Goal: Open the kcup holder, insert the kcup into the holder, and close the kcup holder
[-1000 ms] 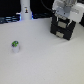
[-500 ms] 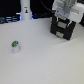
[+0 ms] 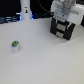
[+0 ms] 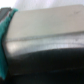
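Hovering at the kcup holder point(image 3: 64, 27) on the exterior view's right, our gripper point(image 3: 63, 20) sat against its front; we could not tell whether it was open. The kcup point(image 3: 15, 47) stood well apart on the white surface point(image 3: 45, 60).

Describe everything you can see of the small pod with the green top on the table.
The small white cup-shaped pod with a green top stands alone on the pale tabletop, toward the exterior view's left. It appears upright, green top up, casting a slight shadow. Nothing touches it: the white claw is far off at the black boxy drawer unit on the exterior view's right. Finer detail is too blurred to tell.
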